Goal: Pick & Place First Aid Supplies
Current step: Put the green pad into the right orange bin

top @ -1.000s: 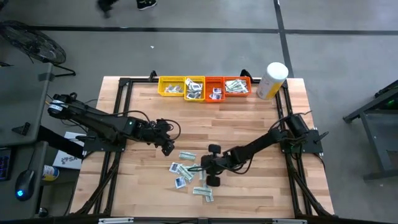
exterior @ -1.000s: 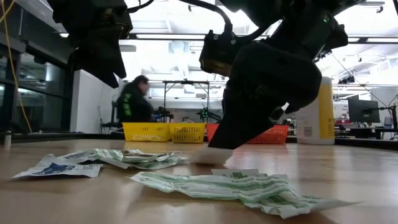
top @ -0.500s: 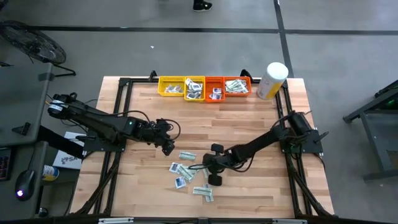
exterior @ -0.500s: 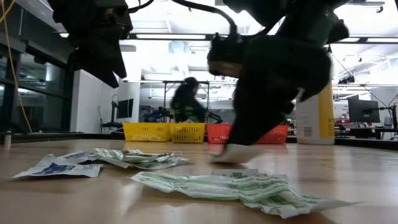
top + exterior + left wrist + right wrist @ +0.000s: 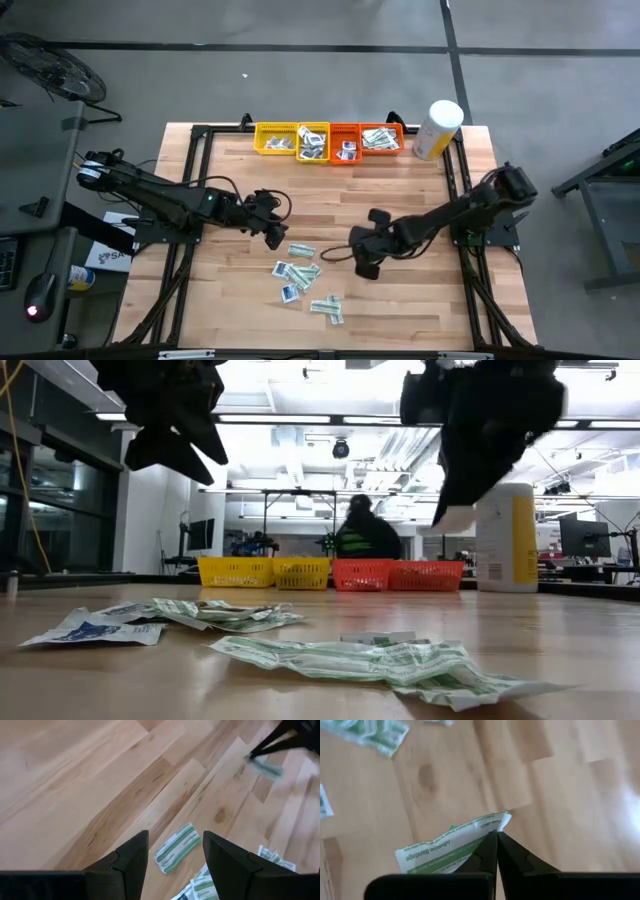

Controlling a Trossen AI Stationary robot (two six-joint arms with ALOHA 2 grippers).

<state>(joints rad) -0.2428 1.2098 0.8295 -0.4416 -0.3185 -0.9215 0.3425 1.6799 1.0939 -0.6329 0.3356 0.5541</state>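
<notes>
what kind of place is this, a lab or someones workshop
Most likely a robotics lab or research workspace. Beyond the wooden table the low view shows a big open room with ceiling strip lights, a monitor on a bench, and a person working at equipment.

A smooth pale wooden table (image 5: 400, 190) with a soft sheen holds crinkled matt paper packets (image 5: 297, 272) and glossy plastic mesh trays (image 5: 329, 141).

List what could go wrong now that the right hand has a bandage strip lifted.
The right hand pinches the adhesive bandage strip only at one corner, so it could slip or flutter loose on the way to the trays. The open left hand hovers near the remaining packets and could scatter them if it sweeps low.
</notes>
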